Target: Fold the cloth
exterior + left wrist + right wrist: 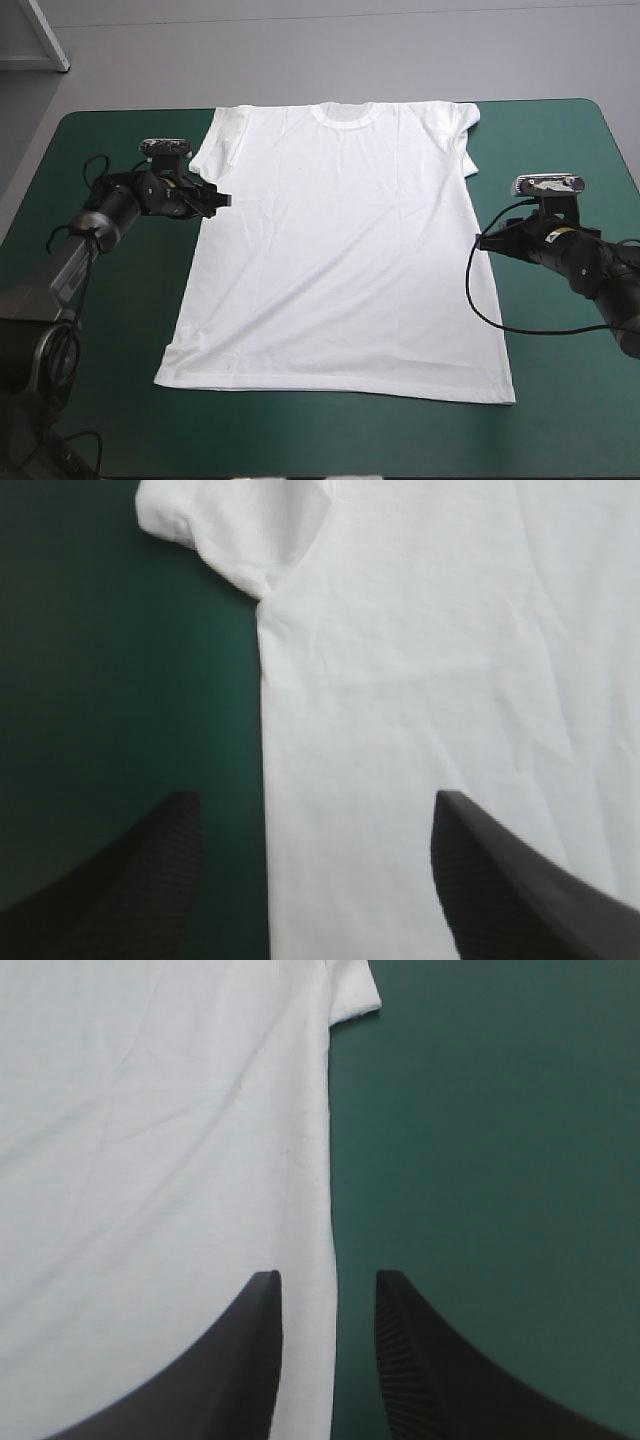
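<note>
1. T-shirt [340, 250]: white, spread flat at the middle of the teal-green cover [560, 400], collar toward the far edge, hem toward the near edge.
2. Left gripper [315, 800]: jaws wide apart, straddling the shirt's side edge just below the sleeve [240, 530]; nothing gripped.
3. Right gripper [325, 1278]: jaws narrowly parted over the opposite side edge (no cloth visibly pinched).
4. Step, as judged: approach for the first fold. The next move calls for both grippers to descend, close on their edges and lift evenly.
</note>
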Controlling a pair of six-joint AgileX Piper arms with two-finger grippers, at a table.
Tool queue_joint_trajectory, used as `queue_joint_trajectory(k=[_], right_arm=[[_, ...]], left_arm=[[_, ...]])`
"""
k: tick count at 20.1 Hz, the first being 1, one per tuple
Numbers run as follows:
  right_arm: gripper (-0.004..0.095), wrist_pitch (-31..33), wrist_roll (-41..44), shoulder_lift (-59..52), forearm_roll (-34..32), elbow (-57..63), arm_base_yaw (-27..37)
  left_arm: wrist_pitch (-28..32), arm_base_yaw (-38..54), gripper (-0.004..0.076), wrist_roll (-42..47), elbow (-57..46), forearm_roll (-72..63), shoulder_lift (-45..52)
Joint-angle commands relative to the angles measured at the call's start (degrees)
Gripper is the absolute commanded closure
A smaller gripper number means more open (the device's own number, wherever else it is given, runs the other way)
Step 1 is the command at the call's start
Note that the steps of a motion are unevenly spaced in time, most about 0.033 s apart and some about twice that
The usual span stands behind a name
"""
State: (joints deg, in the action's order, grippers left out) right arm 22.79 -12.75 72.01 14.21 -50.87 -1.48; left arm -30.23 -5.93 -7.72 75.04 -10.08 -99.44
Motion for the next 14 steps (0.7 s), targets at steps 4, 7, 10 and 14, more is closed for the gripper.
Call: queue_joint_trajectory(k=[4,7,10,14], right_arm=[[0.0592,-2.7,-0.6,-0.5,0.7,-2.2,0.5],[0.0594,-2.3,-0.6,-0.5,1.0,-2.2,0.5],[0.0598,-2.3,-0.6,-0.5,1.2,-2.2,0.5],[0.0598,-2.8,-0.6,-0.5,1.2,-2.2,0.5]], left_arm=[[-0.6,-0.2,0.0253,-0.6,13.3,-0.5,-10.5],[-4.5,-0.2,0.0298,-0.6,18.3,-0.7,-15.2],[-7.5,-0.2,0.0458,-1.3,18.7,-0.5,-16.1],[-8.7,-0.2,0.0701,-2.8,18.7,-0.2,-16.3]])
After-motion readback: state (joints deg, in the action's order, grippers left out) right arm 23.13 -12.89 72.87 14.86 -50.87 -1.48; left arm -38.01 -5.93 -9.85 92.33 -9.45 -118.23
